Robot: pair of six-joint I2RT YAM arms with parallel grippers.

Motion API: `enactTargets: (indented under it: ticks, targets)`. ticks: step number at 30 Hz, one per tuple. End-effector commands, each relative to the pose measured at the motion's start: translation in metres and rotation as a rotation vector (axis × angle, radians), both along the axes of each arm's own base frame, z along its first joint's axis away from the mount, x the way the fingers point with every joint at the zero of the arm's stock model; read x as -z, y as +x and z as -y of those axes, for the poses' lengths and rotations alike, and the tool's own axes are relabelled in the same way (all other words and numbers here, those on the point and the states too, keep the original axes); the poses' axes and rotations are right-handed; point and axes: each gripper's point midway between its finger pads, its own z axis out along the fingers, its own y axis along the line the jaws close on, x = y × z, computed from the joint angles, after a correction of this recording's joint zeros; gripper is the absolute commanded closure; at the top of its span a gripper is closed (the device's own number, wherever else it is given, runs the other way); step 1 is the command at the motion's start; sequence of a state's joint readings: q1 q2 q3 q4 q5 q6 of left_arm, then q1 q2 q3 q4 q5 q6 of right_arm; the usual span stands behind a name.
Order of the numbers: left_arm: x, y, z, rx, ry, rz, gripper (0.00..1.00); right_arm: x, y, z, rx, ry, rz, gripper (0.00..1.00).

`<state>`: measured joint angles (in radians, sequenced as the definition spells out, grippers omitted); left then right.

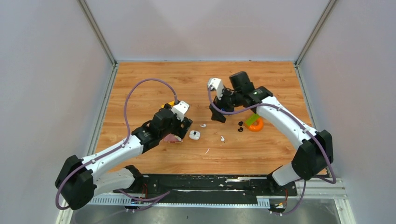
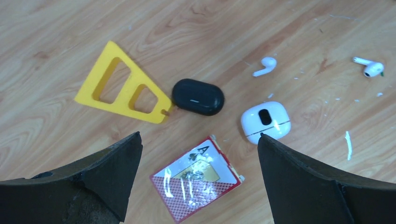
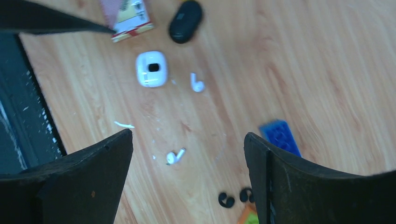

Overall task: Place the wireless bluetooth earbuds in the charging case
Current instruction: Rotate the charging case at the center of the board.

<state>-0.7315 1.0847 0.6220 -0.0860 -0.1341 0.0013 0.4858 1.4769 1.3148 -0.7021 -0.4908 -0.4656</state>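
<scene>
Hovering above the wooden table [image 1: 280,154], the left gripper [image 2: 198,140] is standing spread wide and gripping nothing. The right gripper [image 3: 187,135] is hanging equally spread and empty. The white case [image 2: 265,120] is lying just beside the left gripper, with both earbuds [image 2: 265,66] lying outside it on the wood.

White links [image 1: 112,154], black joints [image 1: 77,179] and purple cables [image 1: 152,79], with black left pincer [image 2: 198,137] and right pincer [image 3: 187,134].

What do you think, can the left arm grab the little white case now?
Probably yes. The left gripper is open, hanging right beside the white case. Nothing lies on the case, and the playing card and black case sit apart from it, so the way looks free.
</scene>
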Motion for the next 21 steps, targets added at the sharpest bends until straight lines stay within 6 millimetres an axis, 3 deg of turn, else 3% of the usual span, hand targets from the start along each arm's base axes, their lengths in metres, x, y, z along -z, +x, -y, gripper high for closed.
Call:
enactTargets:
  ticks: [1, 5, 7, 11, 15, 21]
  targets:
    - [-0.04, 0.017, -0.039, -0.248, -0.028, 0.137, 0.0, 0.007, -0.028, -0.035, -0.215, -0.013, 0.03, 0.16]
    - [-0.072, 0.017, -0.116, -0.606, 0.019, 0.317, 0.0, 0.039, -0.073, -0.058, -0.393, -0.073, -0.001, 0.26]
    - [-0.079, 0.013, -0.132, -0.661, 0.022, 0.36, 0.0, 0.055, -0.081, -0.066, -0.431, -0.126, 0.015, 0.29]
    - [-0.081, 0.014, -0.141, -0.721, -0.016, 0.35, 0.0, 0.07, -0.081, -0.086, -0.42, -0.118, -0.065, 0.36]
    - [-0.073, 0.025, -0.133, -0.691, -0.063, 0.283, 0.0, 0.084, -0.065, -0.099, -0.392, -0.137, -0.091, 0.4]
    - [-0.069, 0.03, -0.128, -0.687, -0.069, 0.27, 0.0, 0.108, -0.046, -0.11, -0.376, -0.181, -0.105, 0.35]
